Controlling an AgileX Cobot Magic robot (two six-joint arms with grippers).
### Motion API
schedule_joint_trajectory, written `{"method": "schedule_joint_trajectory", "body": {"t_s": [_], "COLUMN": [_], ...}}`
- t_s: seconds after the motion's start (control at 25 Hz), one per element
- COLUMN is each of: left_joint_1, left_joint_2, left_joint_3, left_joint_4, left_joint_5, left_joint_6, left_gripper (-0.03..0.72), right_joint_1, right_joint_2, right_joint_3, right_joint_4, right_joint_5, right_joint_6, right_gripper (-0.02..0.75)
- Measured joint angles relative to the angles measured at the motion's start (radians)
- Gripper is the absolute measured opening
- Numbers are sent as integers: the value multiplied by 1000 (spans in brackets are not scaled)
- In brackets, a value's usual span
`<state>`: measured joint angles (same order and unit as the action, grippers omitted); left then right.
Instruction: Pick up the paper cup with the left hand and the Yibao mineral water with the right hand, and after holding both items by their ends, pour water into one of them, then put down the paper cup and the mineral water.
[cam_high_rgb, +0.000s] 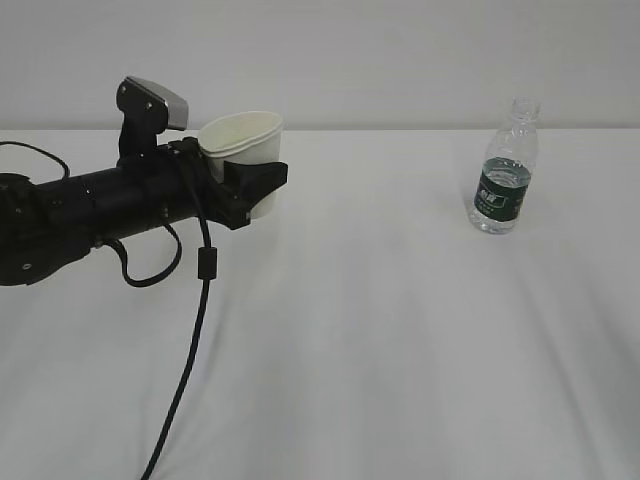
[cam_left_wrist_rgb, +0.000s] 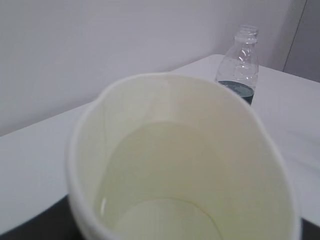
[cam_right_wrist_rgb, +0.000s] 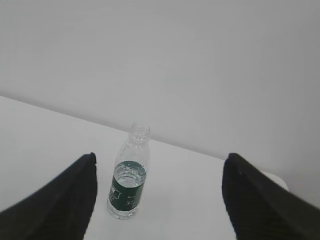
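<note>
Holding the cup, bottle standing apart

Gripping the cup (cam_high_rgb: 243, 150) near its base, the left hand (cam_high_rgb: 252, 186) reaches in from the left of the exterior view, its black jaws closed on the lower wall of the cup, which is upright or slightly tilted and lifted clear of the desk (cam_high_rgb: 400, 340). A silver-grey box (cam_high_rgb: 155, 102) sits on top of the arm and a thick black cable (cam_high_rgb: 190, 340) hangs down to the desk. The bottle (cam_high_rgb: 504, 172) stands upright well to the right, uncapped, with some water in it and a dark green label. The right hand is not seen in this view.

From the left wrist, the cup (cam_left_wrist_rgb: 180, 165) fills most of the picture, rim squeezed a little out of round, with clear liquid pooled inside. The bottle (cam_left_wrist_rgb: 240, 62) stands beyond it on the desk (cam_left_wrist_rgb: 40, 150), its open neck showing.

From the right wrist, the right hand (cam_right_wrist_rgb: 157, 200) has its two dark fingers (cam_right_wrist_rgb: 65, 200) spread wide, holding nothing. The bottle (cam_right_wrist_rgb: 129, 177) stands upright on the desk (cam_right_wrist_rgb: 45, 135) between and beyond them, nearer the left finger, touching neither.
</note>
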<state>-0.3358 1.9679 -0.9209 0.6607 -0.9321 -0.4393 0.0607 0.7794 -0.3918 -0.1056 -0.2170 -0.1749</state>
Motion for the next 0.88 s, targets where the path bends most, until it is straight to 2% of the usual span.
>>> {"method": "schedule_joint_trajectory", "body": {"t_s": [0.88], "left_joint_1": [37], "left_joint_2": [0], "left_joint_3": [0], "left_joint_4": [-39], "left_joint_5": [29], "left_joint_6": [0], "left_gripper": [397], "right_joint_1": [0], "right_joint_2": [0], "right_joint_3": [0], "right_joint_4": [0], "right_joint_5": [4], "right_joint_6": [0], "right_gripper": [591]}}
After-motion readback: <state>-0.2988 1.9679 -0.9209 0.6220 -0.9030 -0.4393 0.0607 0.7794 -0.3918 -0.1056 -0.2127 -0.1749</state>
